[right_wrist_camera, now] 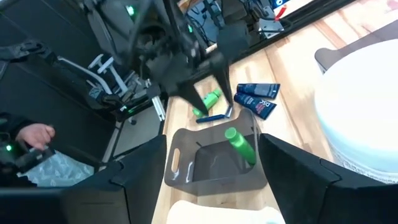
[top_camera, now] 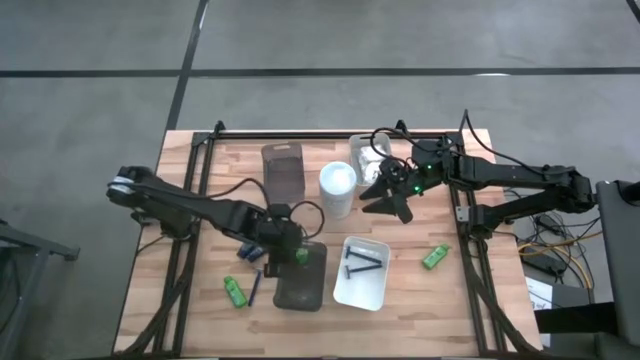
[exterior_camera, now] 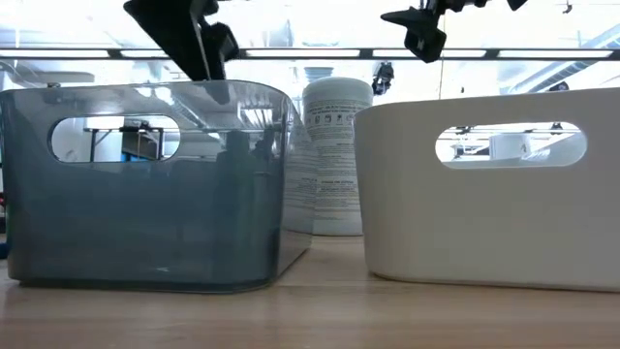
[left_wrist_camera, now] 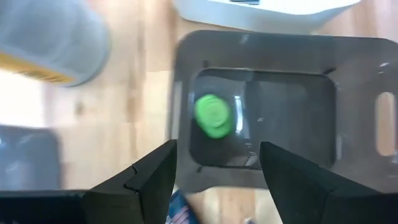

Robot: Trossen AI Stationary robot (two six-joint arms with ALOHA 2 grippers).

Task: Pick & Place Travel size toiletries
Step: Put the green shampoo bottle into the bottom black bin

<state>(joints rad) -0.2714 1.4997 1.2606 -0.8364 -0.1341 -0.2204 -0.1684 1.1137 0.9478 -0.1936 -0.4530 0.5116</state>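
Observation:
A green bottle (left_wrist_camera: 214, 115) sits tilted, cap end up, inside the smoky grey tray (top_camera: 302, 285); the right wrist view shows the same bottle (right_wrist_camera: 239, 144). My left gripper (top_camera: 290, 243) hovers open just above it, touching nothing. Two more green bottles lie on the table, one (top_camera: 234, 291) to the left and one (top_camera: 435, 257) to the right. Two navy tubes (right_wrist_camera: 256, 98) and a slim razor (top_camera: 255, 288) lie left of the tray. Dark razors (top_camera: 360, 262) rest in the white tray (top_camera: 375, 295). My right gripper (top_camera: 385, 208) hangs open beside the white cylinder (top_camera: 338, 190).
A second grey tray (top_camera: 283, 170) stands at the far side, left of the cylinder. A clear tray with white packets (top_camera: 368, 155) sits behind my right gripper. In the low view the grey tray (exterior_camera: 145, 184) and the white tray (exterior_camera: 494, 184) fill the foreground.

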